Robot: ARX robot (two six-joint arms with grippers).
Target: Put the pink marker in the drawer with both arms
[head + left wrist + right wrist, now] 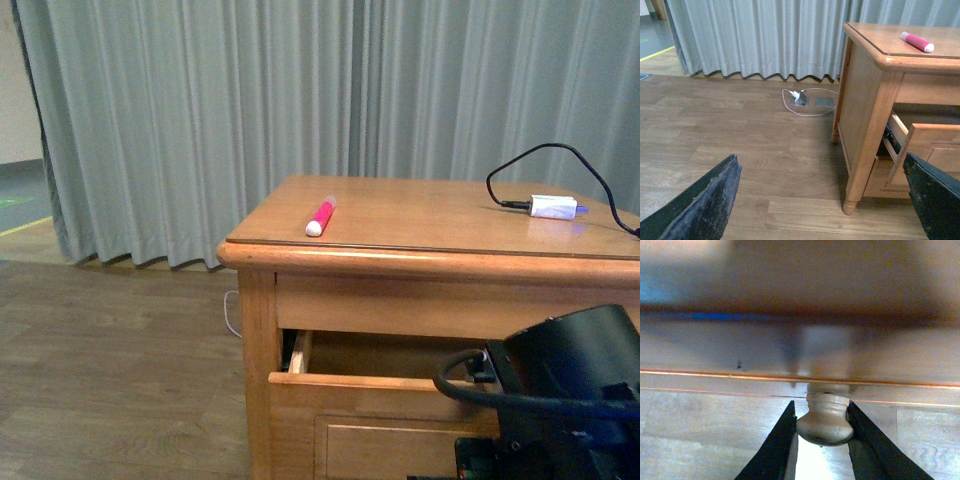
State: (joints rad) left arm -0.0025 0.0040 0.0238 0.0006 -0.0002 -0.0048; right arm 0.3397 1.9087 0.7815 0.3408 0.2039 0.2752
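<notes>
The pink marker (320,216) lies on the wooden desk top (420,215) near its left front corner, white end toward me; it also shows in the left wrist view (917,42). The drawer (370,400) under the top stands pulled out a little, light interior showing; its side shows from the left wrist too (930,145). My right gripper (822,425) is shut on the pale round drawer knob (824,422), one black finger on each side. My left gripper (822,205) hangs open over the floor, left of the desk leg, holding nothing.
A white charger plug (553,207) with a black cable (530,160) lies at the desk's right rear. Grey curtains (250,110) hang behind. A floor socket with a white plug and cable (800,97) sits near the desk. The right arm's black body (570,400) fills the lower right.
</notes>
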